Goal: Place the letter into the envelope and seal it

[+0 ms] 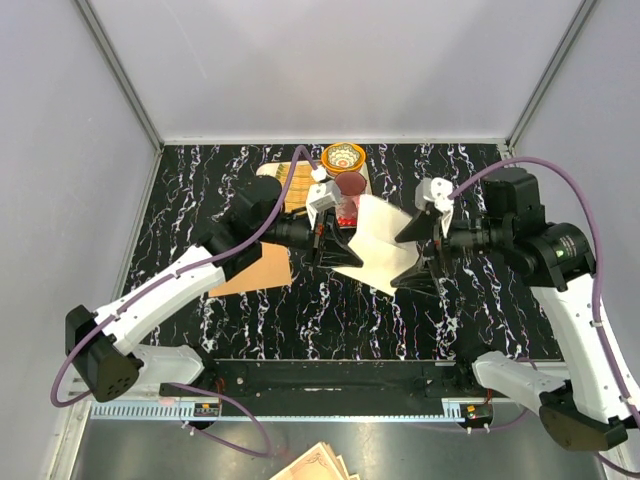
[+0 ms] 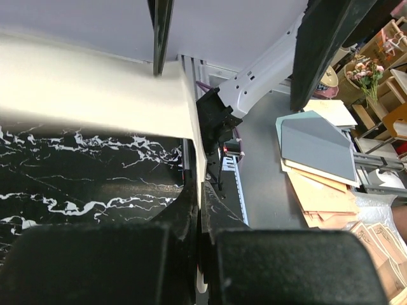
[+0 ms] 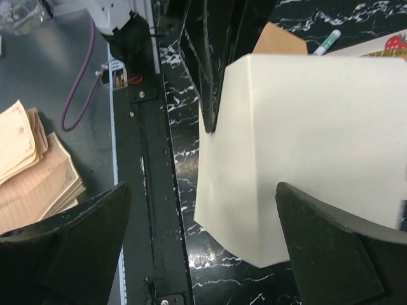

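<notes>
You have the letter (image 1: pixel 375 240) over the middle of the table (image 1: pixel 480 310), held up off its surface between the two grippers. The left gripper (image 1: pixel 338 248) is on its left edge, and the right gripper (image 1: pixel 412 250) is just at its right edge. The envelope (image 1: pixel 255 272) lies flat on the table to the left of the letter, partly under the left arm. A marker (image 3: pixel 327 41) lies near it. Behind the letter, toward the back edge, sits a bowl (image 1: pixel 343 157) — a round container (image 1: pixel 350 186) stands just in front of it. Off the table's near edge, in front of the arm bases, rests a paper stack (image 1: pixel 315 465).
</notes>
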Tool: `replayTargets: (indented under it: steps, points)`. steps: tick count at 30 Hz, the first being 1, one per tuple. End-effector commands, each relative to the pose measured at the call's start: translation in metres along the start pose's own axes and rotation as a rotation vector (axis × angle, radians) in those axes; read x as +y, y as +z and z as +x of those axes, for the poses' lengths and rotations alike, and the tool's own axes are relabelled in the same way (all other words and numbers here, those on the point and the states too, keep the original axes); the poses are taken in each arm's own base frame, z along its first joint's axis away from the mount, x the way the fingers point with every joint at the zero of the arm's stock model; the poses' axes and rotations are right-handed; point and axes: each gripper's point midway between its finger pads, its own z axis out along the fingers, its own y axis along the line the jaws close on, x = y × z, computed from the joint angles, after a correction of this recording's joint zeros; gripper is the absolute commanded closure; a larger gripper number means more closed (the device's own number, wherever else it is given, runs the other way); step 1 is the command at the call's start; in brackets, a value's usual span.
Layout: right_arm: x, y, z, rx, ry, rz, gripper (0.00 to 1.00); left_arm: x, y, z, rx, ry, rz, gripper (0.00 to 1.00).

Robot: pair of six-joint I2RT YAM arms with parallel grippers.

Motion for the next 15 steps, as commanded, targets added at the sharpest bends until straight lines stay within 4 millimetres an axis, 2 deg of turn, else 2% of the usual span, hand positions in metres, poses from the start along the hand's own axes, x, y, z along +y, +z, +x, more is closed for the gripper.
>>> replayTargets:
  steps: [1,4,9,13,15]
  points:
    - [-0.003,0.007,0.012,0.040,-0.063,0.028,0.00,-0.020,-0.002,-0.024,-0.033,0.112,0.078,1.00]
    - [-0.002,0.013,0.018,0.063,-0.082,0.023,0.00,-0.028,-0.002,-0.025,-0.033,0.151,0.114,1.00]
    - [-0.007,0.017,0.015,0.055,-0.105,0.049,0.08,-0.038,-0.002,-0.015,0.008,0.167,0.161,1.00]
    - [-0.016,0.015,0.007,0.045,-0.103,0.105,0.00,-0.041,-0.002,-0.006,0.041,0.180,0.180,1.00]
    - [-0.016,0.014,0.004,0.042,-0.100,0.110,0.00,-0.040,-0.002,-0.002,0.051,0.186,0.177,1.00]
